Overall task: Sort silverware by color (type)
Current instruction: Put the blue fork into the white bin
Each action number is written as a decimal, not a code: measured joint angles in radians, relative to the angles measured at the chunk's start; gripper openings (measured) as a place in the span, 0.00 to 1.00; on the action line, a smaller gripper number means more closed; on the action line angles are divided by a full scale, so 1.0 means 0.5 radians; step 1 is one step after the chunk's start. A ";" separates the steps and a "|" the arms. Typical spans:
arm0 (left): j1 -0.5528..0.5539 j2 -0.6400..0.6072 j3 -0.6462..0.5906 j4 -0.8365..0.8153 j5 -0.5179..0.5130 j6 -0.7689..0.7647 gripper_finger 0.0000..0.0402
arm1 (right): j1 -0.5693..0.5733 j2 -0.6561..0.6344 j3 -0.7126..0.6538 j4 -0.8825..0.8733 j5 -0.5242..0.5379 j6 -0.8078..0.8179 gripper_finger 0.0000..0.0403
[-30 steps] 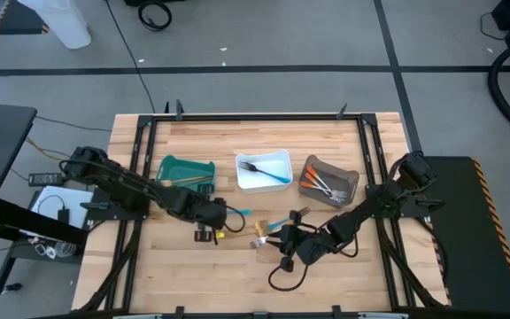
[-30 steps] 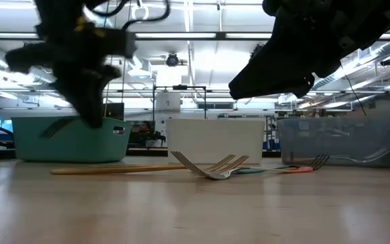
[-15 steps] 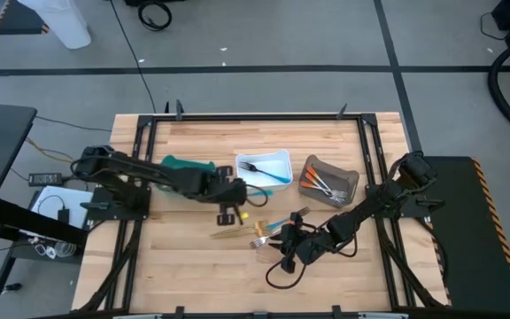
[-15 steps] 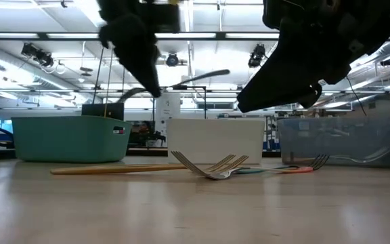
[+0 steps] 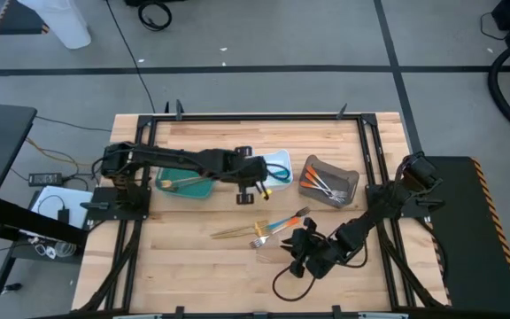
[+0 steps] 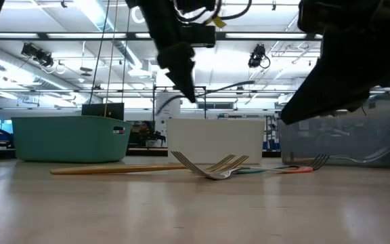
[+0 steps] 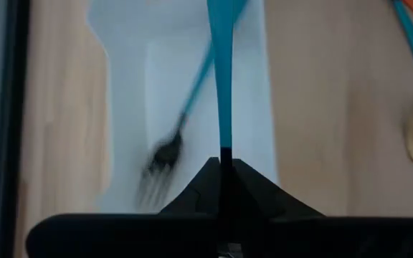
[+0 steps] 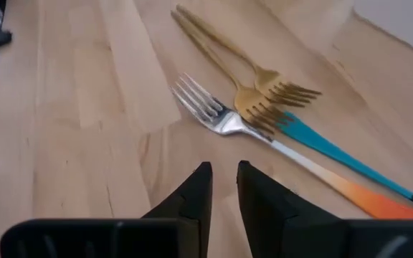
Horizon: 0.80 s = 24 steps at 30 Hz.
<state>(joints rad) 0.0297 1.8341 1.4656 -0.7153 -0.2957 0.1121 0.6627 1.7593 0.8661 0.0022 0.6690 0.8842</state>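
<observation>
Above the white bin [image 5: 277, 158], a blue-handled utensil [image 7: 221, 79] is held clamped in the left hand [image 5: 253, 182]; release into it is judged next. Near the forks [image 8: 264, 100] on the worktop [image 5: 193, 257], the right hand [image 8: 223, 188] hovers, slightly apart, empty.

The desk [image 8: 70, 107] is pale planked wood, smooth and matt. Two gold forks [image 8: 264, 97] look like brushed metal; the silver fork head [image 8: 206, 107] is glossy metal. The white bin [image 7: 127, 107] looks like smooth plastic.
</observation>
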 joint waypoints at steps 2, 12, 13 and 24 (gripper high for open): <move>0.048 0.006 0.009 0.064 0.006 0.054 0.07 | 0.019 -0.001 0.000 0.002 0.051 0.055 0.18; 0.223 0.037 0.013 0.292 0.042 0.801 0.09 | 0.168 -0.001 0.001 -0.059 0.195 0.173 0.18; 0.236 0.037 0.013 0.290 0.046 0.938 0.09 | 0.186 -0.001 0.001 -0.059 0.211 0.192 0.18; 0.366 0.071 0.012 0.301 0.175 1.591 0.10 | 0.281 -0.001 0.002 -0.036 0.342 0.321 0.18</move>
<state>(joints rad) 0.2128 1.8695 1.4717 -0.5649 -0.2081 0.9077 0.8031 1.7588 0.8669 -0.0158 0.8400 1.0447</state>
